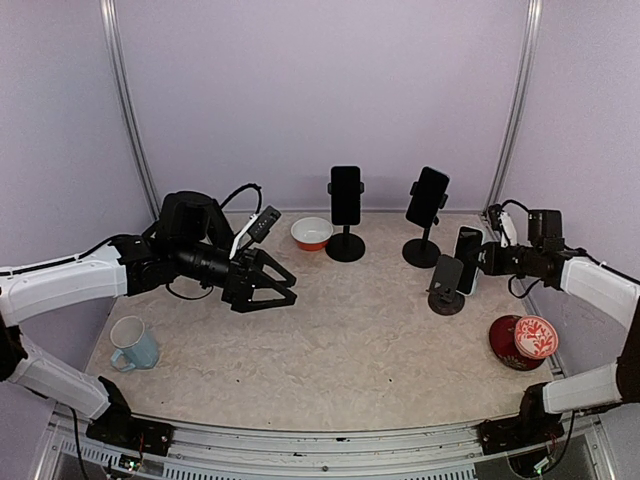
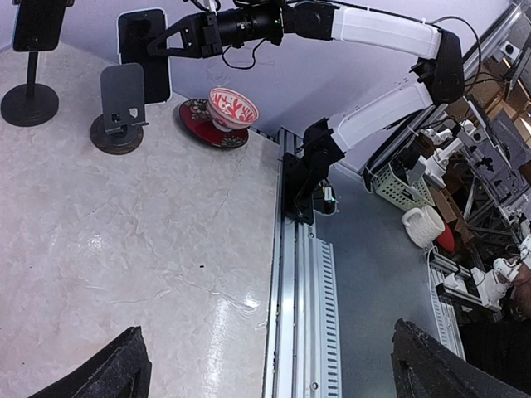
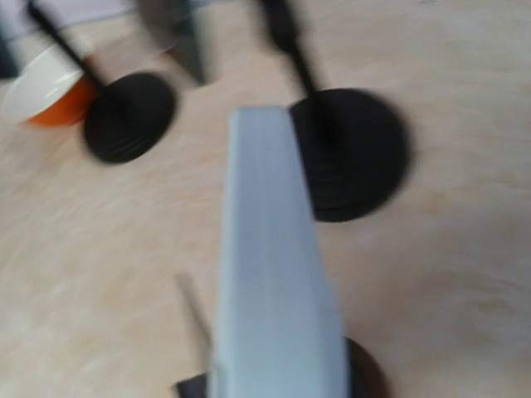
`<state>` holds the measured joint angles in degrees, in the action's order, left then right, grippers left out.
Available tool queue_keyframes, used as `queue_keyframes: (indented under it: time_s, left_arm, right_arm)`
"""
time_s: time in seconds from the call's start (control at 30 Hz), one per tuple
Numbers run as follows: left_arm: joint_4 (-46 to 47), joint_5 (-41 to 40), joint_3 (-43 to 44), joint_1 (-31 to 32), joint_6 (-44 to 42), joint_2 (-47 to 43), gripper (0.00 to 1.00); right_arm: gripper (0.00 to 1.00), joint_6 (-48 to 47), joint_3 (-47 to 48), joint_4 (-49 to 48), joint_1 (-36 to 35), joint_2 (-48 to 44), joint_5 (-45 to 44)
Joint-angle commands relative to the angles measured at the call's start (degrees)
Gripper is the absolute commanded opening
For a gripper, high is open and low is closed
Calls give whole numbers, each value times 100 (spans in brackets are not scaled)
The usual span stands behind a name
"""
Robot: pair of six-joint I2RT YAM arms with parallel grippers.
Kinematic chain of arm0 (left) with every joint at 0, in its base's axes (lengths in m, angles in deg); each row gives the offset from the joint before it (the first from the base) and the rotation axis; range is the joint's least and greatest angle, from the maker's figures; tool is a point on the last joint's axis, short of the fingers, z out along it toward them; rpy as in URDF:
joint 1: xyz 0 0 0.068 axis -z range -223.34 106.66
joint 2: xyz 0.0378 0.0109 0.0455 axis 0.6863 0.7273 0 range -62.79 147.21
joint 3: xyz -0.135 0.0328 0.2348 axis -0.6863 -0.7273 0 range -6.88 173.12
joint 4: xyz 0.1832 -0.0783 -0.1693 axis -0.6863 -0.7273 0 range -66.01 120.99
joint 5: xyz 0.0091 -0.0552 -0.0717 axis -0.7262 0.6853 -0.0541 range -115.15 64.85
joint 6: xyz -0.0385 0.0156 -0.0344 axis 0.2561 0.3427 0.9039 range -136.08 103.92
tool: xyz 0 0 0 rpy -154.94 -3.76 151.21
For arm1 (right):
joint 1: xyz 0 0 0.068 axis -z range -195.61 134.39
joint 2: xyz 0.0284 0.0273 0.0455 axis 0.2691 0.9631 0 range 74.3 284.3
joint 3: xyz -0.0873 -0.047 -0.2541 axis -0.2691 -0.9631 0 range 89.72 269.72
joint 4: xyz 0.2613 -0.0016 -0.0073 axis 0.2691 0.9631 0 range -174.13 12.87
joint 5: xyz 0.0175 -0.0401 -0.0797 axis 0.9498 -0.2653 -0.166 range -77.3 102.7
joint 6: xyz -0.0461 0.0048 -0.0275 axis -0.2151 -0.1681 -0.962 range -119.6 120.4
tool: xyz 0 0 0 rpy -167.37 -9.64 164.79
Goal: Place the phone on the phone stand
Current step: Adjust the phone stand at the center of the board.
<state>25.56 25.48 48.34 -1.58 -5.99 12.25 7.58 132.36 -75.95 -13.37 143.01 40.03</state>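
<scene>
The right arm reaches in level from the table's side, its right gripper point(image 1: 482, 258) pinching the phone point(image 1: 467, 256) upright just beside the phone stand point(image 1: 446, 283). Well left of that stand, the left gripper point(image 1: 272, 284) hovers high with its fingers spread wide.

pale purple walls point(image 1: 300, 90) stand behind the table and on both sides. a thin silver metal post point(image 1: 128, 120) runs up the back left corner, and a second silver post point(image 1: 517, 110) runs up the back right one. the cream table top with faint veins point(image 1: 340, 350) shines where light hits it. a ridged silver metal rail point(image 1: 330, 445) lines its near edge. beyond the rail, the left wrist view shows a grey floor point(image 2: 369, 274), a white slotted basket point(image 2: 397, 184) and a white ridged jug point(image 2: 423, 225).
</scene>
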Motion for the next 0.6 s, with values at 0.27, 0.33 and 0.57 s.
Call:
queue_keyframes:
  time_s: [0.27,0.33,0.57]
  left_arm:
    - [145,70,-1,-19,38,59,99]
    - [142,51,-6,-11,42,36,99]
    - [239,13,-70,23,111,-31,99]
  right_arm:
    - [0,-287,396,512,-602,-813,-998]
    - [0,-293,431,464,-602,-1075,-1373]
    - [0,-72,499,-210,-696,-1510,-953]
